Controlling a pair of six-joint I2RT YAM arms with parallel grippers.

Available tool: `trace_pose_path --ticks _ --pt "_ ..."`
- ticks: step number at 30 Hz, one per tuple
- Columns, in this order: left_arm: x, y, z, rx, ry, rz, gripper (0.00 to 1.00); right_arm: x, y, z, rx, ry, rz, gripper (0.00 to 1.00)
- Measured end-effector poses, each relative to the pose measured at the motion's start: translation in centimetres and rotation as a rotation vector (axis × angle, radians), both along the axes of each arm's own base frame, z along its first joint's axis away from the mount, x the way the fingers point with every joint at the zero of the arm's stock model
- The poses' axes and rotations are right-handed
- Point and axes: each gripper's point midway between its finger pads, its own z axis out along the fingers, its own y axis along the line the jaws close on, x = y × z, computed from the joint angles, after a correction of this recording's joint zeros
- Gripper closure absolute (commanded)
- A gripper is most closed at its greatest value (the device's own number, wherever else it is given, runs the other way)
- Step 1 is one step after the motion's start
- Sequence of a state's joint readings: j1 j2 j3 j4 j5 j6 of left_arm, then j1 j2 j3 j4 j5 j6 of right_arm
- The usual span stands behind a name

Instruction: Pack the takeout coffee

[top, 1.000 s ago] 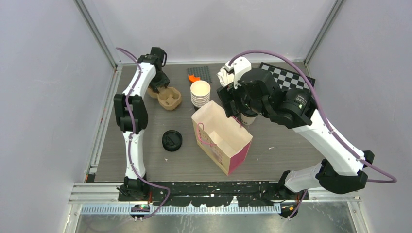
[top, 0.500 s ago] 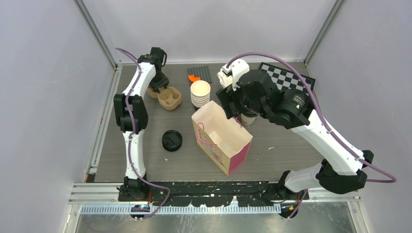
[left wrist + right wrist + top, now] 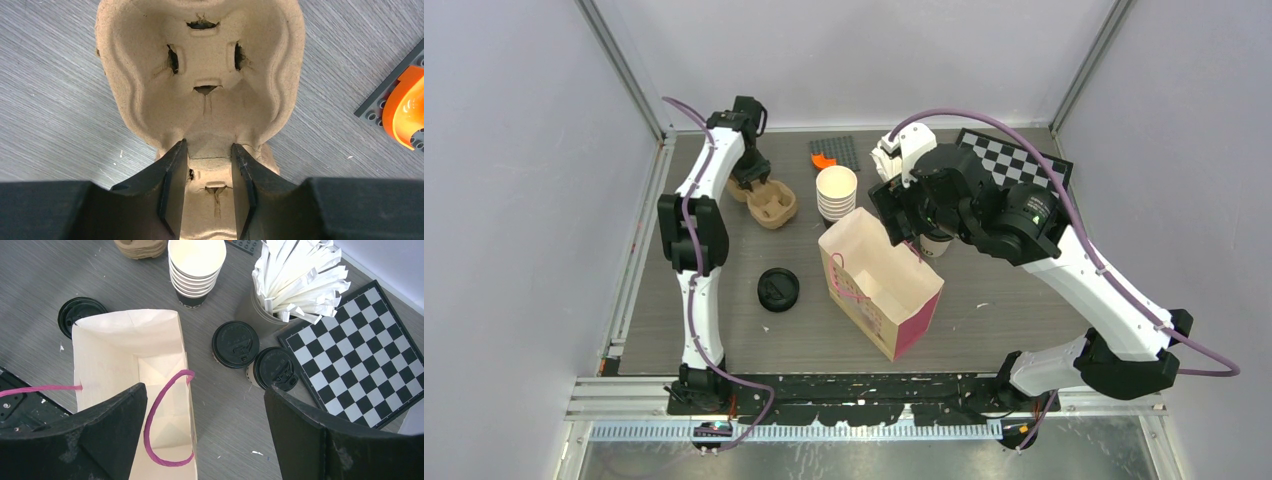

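Pinching the middle ridge of the cup carrier with the left gripper, fingers narrow and pressed to both sides of the ridge, at 11 o'clock on the table near its left edge. Hanging the right gripper spread wide and holding nothing, over the 2 o'clock rim of the open paper bag and the strip of tabletop beside it. Standing upright on the table at 3 o'clock of the bag's mouth, outside it: two lidded coffee cups, just beside each other, the second cup at the 9 o'clock edge of the chessboard. Between the bag's wall and the nearer cup, a strip of bare tabletop; more bare wood at 4 o'clock of the bag, out toward the right edge. Crowding the cups at 12 o'clock: a holder of wrapped straws; at 11 o'clock, the stack of lidless cups, just beside the bag's far rim. Lying flat at 9 o'clock of the bag, apart from it: a loose black lid. Inside the bag, its folded floor in plain view. Compared with a second ago, right wrist nudged slightly toward 9 o'clock; against half a second ago, no visible change. Carrier, bag and cups unmoved.
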State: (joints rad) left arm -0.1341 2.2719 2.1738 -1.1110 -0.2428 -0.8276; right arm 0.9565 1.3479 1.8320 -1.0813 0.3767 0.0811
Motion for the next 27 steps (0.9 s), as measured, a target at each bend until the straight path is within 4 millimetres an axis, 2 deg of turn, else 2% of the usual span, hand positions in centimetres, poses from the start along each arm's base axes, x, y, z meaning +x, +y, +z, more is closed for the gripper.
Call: trace_pose_path --ticks 5,12,21,27 --pt "0.0 0.0 0.4 0.001 -0.001 -0.003 0.67 0.0 0.0 -0.2 -0.003 0.003 0.001 0.09" --pt "0.7 -0.1 2.0 -0.003 -0.042 -0.006 0.67 -0.1 0.2 -0.2 0.0 0.008 0.014 0.09" --pt "0.2 0.4 2.6 0.004 -0.034 -0.017 0.67 -0.3 0.7 -0.1 0.016 0.012 0.037 0.09" --pt "-0.4 0.1 5.1 -0.012 -0.067 -0.045 0.68 -0.3 1.1 0.1 0.032 0.009 0.047 0.09"
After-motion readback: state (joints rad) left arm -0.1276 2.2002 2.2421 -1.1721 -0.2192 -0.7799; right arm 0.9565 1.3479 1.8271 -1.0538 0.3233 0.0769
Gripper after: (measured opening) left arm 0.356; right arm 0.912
